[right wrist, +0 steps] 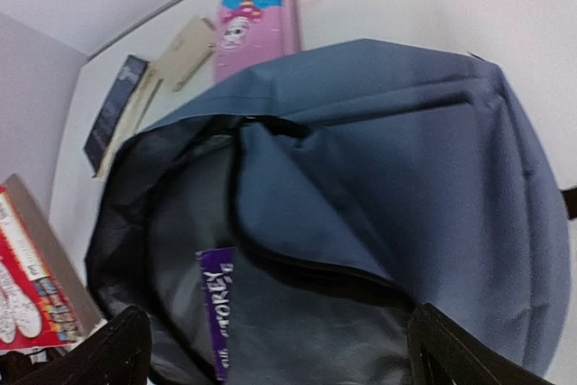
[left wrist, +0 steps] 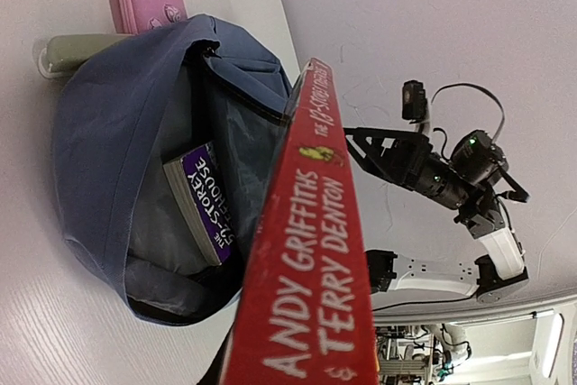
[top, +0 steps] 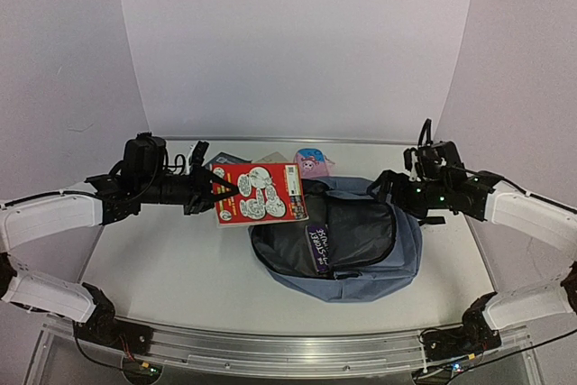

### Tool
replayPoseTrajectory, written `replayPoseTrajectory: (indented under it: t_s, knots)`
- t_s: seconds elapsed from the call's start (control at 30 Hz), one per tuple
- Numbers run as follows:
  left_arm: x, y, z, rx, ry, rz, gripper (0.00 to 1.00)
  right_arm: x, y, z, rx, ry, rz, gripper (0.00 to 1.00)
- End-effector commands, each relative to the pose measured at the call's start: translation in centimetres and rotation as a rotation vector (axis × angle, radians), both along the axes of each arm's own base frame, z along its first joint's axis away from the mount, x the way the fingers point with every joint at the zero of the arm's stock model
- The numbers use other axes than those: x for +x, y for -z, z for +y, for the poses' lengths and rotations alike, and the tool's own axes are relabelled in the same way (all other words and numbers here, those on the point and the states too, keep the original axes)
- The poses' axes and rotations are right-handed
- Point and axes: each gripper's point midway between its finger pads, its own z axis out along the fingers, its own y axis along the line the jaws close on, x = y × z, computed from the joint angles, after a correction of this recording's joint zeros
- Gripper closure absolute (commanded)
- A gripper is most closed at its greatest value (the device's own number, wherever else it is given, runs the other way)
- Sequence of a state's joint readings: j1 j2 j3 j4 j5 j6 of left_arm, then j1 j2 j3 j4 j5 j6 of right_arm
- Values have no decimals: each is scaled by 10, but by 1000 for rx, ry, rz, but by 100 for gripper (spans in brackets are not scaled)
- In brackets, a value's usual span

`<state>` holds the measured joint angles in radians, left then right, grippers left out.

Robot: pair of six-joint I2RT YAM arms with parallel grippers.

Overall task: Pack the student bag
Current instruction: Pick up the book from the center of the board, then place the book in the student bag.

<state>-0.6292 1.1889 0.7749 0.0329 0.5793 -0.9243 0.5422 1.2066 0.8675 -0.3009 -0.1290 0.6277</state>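
high rear overview, close wrist views share bag [right wrist: 406, 151]

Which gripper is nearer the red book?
Left. The left gripper grips the red book by its left edge; the right gripper is open at the right side of the student bag, clear of the book.

arm shells [top: 54, 214]: white | wrists [top: 149, 178]: black | fingers [right wrist: 122, 349]: black | LEDs [left wrist: 471, 142]: green

White table [top: 153, 259] carried an open grey-blue student bag [top: 379, 272] lying flat, approx. centre. Behind it lay a pink pencil case [top: 313, 162], beige item [right wrist: 185, 47] & dark booklet [right wrist: 110, 114].
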Motion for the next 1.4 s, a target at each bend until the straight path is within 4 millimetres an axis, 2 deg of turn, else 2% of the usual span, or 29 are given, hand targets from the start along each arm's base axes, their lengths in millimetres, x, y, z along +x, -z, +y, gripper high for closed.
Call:
replayPoseTrajectory:
  t_s: [0.0,0.1,0.17,0.23,0.4,0.6,0.7,0.8,0.9,1.1,1.17,1.37]
  knots:
    - [3,-27,-4,-87,14,-71,100,-8,15,-41,-57,98,37,2]
    - [3,-23,-3,-78,9,-59,100,-12,32,-49,-55,109,84,2]
    - [3,-22,-4,-77,12,-52,100,-17,44,-46,-50,91,121,2]
    - [3,-21,-6,-71,21,-46,100,-21,47,-42,-36,61,134,2]
    - [6,-17,-11,-58,43,-35,100,-27,47,-34,-15,-3,129,13]
    - [11,-20,-17,-73,58,-42,100,-26,63,-28,-15,-28,164,26]
    - [14,-15,-20,-60,54,-31,100,-25,72,-26,-23,-37,179,28]
    - [17,-7,-21,-48,49,-17,100,-24,76,-22,-20,-57,186,34]
    - [20,-2,-24,-41,52,-4,100,-23,70,-14,16,-86,176,50]
    - [21,8,-38,37,36,-35,100,-14,46,-19,35,-32,109,96]
    - [20,5,-46,7,44,-47,100,-13,31,-19,59,-23,74,100]
    - [23,14,-62,-39,68,-9,100,-11,-23,-17,128,-28,-49,100]
